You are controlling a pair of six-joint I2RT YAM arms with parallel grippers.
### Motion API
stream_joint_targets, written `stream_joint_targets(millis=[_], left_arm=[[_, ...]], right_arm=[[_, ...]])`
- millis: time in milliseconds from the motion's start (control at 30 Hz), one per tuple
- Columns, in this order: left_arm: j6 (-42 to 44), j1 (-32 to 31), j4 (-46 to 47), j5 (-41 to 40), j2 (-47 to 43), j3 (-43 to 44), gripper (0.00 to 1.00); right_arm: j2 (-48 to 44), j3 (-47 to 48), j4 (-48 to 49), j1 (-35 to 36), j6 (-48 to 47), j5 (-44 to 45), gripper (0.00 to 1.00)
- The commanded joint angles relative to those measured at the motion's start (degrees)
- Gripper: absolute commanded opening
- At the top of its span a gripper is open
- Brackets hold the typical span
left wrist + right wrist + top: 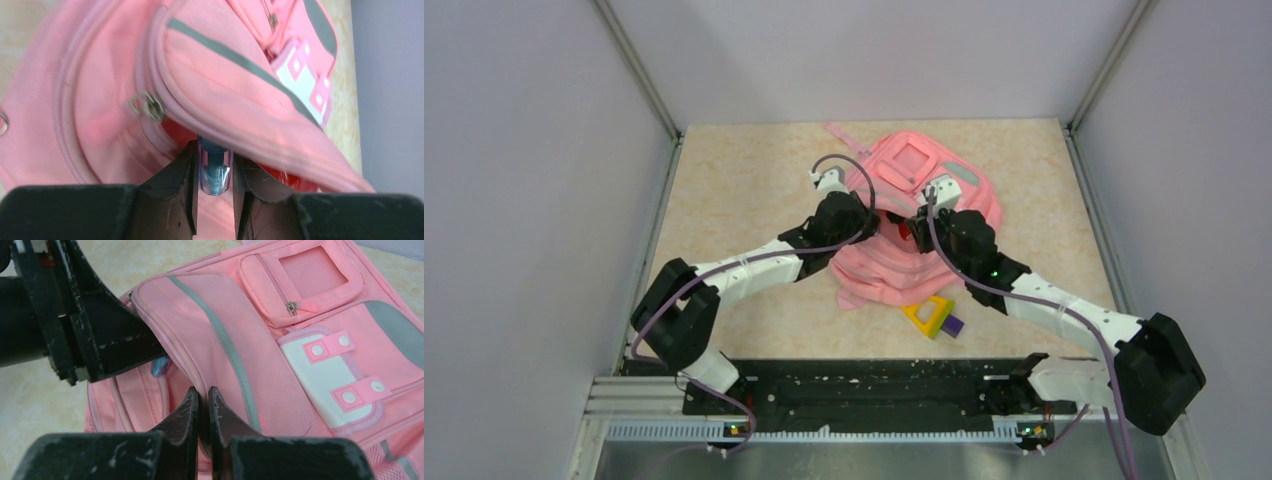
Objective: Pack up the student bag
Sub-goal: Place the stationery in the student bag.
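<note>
The pink student bag (924,180) lies at the table's middle back, its opening facing the arms. My right gripper (203,392) is shut on the edge of the bag's (280,380) front flap and holds it up off the lower half. My left gripper (215,152) is shut on a blue see-through pen (215,172), whose far end goes under the raised flap into the bag's (215,75) red-lined mouth. The right wrist view shows the left gripper's fingers (125,347) at the opening, with the pen's end (159,367) just below them. From above, both grippers (871,222) (916,222) meet over the bag's middle.
A yellow triangular ruler (929,316) with a purple piece (952,325) beside it lies on the table in front of the bag, between the arms. A metal zip pull (147,105) hangs at the opening's left. Grey walls enclose the table on three sides.
</note>
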Motion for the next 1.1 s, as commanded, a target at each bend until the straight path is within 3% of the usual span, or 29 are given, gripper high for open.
stream_joint_targets(millis=[0,167,300,500,667,833,1067], left_arm=[[-3.90,1.27,11.43,-5.14,2.58,1.17,0.09],[-4.60,1.74,13.19,-4.78,6.45,4.37,0.13],[-4.52,1.86,14.02,-3.10,8.29,5.60,0.27],[-2.73,1.83,14.04,-2.02,7.35,4.29,0.54],[1.17,1.83,11.66,-2.40,5.30,3.29,0.62],[13.21,1.16,17.41,-0.24,-2.31,-5.30,0.64],[20.38,1.35,21.13,-11.80,-18.98,-22.08,0.70]], right_arm=[[-3.07,-0.29,5.16,-0.26,1.71,-0.20,0.00],[-2.46,-0.79,5.47,-0.24,1.63,-0.78,0.00],[-2.15,-0.88,5.56,-0.22,1.62,-0.97,0.00],[-2.10,-1.06,5.71,-0.22,1.39,-0.53,0.00],[-2.09,-0.93,5.70,-0.27,1.23,-0.39,0.00],[-2.43,-0.91,5.48,-0.22,0.62,0.57,0.00],[-1.92,-1.04,5.70,-0.22,0.29,1.18,0.00]])
